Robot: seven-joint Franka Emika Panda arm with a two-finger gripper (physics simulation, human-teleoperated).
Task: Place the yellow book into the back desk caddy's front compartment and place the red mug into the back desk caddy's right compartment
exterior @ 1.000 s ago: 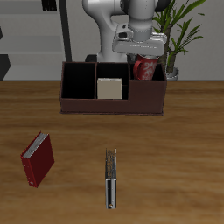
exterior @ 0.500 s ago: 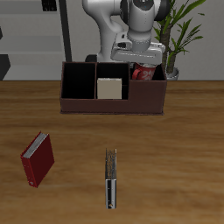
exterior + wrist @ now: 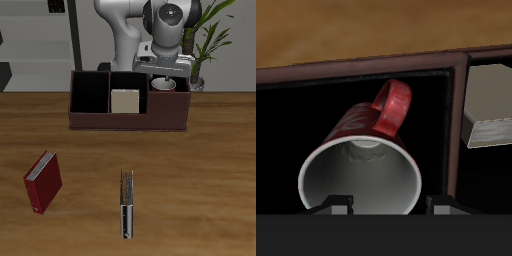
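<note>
Spread apart and holding nothing, the two-finger gripper (image 3: 168, 66) hovers just above the red speckled mug (image 3: 364, 150), which sits upright in the right compartment (image 3: 168, 89) of the long dark maroon desk caddy (image 3: 128, 118). Beside it, the thin tan-yellow book (image 3: 124, 100) stands in the small front compartment (image 3: 125, 104). Nearer the table's front edge lie a red book (image 3: 43, 182) and a dark book with a pale spine (image 3: 127, 203) on the wooden table (image 3: 200, 190).

I saw a place like a home office or a study. The wooden table (image 3: 200, 180) carried a desk caddy (image 3: 128, 115) and some books, one red (image 3: 43, 182) and one dark (image 3: 127, 204). Behind it stood a green potted plant (image 3: 212, 35) and grey shelves (image 3: 45, 45).
</note>
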